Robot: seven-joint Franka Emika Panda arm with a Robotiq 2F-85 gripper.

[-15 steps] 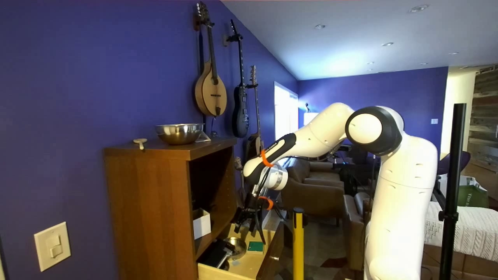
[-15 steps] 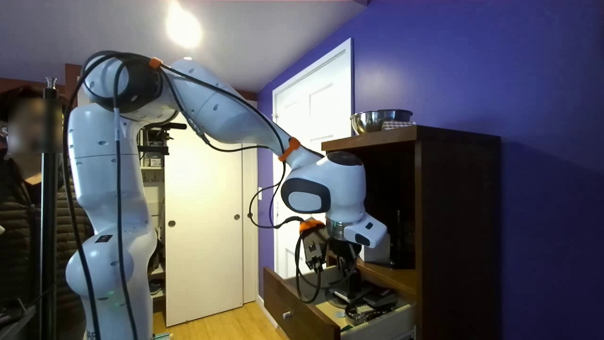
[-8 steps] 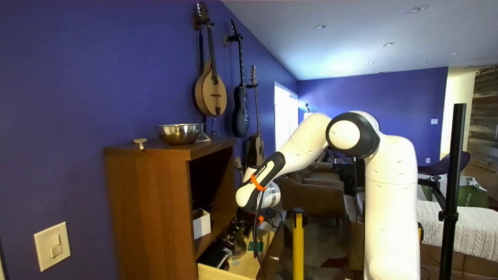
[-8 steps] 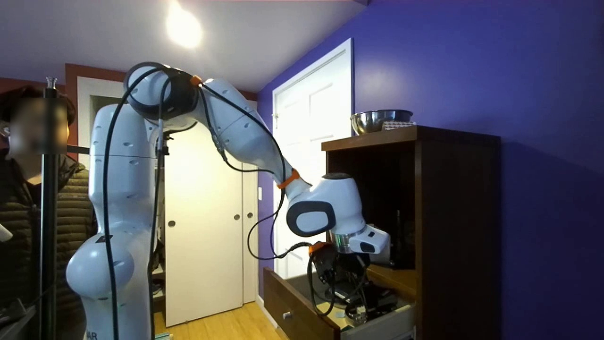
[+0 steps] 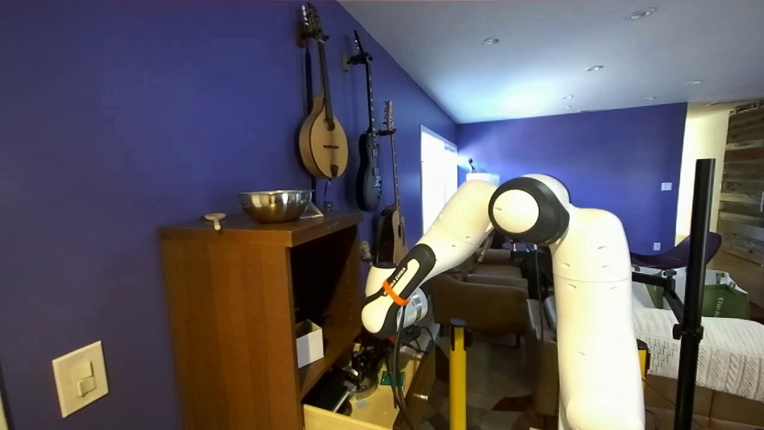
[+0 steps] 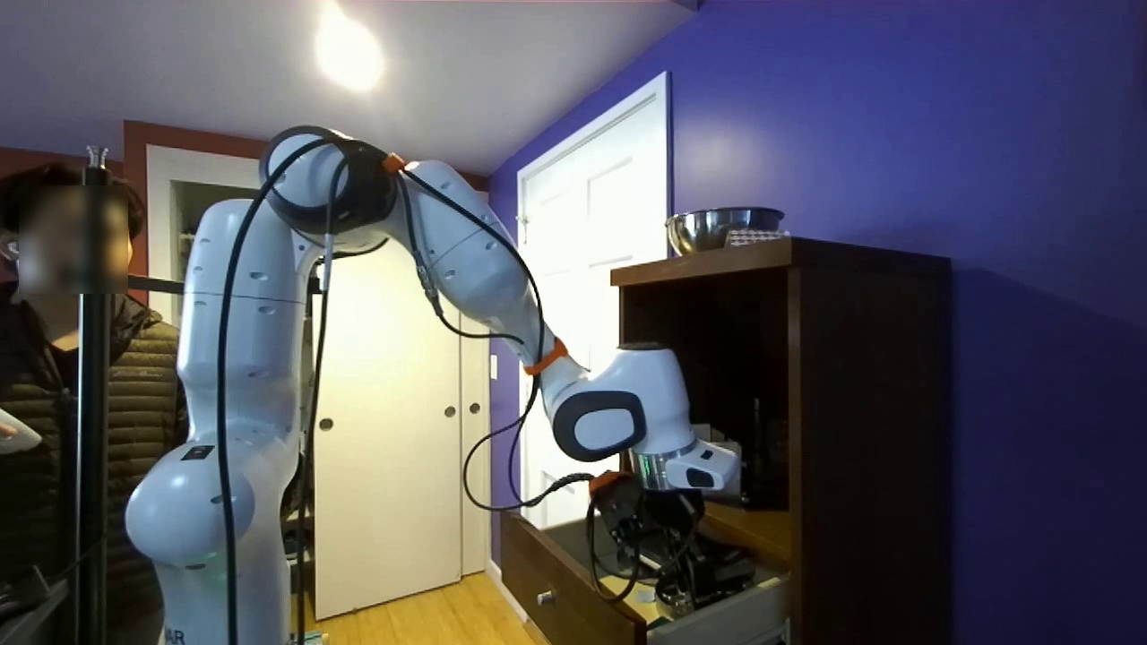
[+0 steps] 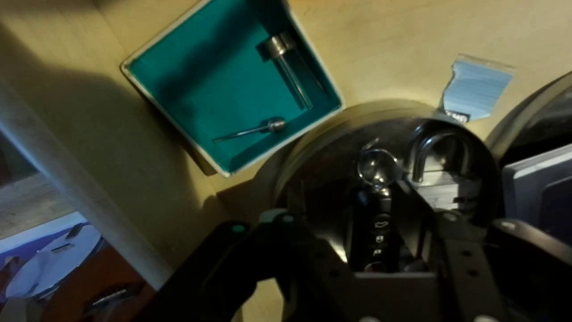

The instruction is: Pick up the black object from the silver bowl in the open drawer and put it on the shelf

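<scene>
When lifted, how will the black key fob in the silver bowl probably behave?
The black key fob looks like hard plastic, so probably stiff. Its attached metal ring could swing. Lifting may nudge the padlock lying close beside it.

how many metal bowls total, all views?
3: a large bowl on top of the cabinet; a round bowl in the drawer, with the key fob; a partly cropped bowl beside it at the wrist view's right edge. The arm may hide more.

Wrist view: in drawer, box upper left of bowl; in bowl, key fob left of padlock.
</scene>
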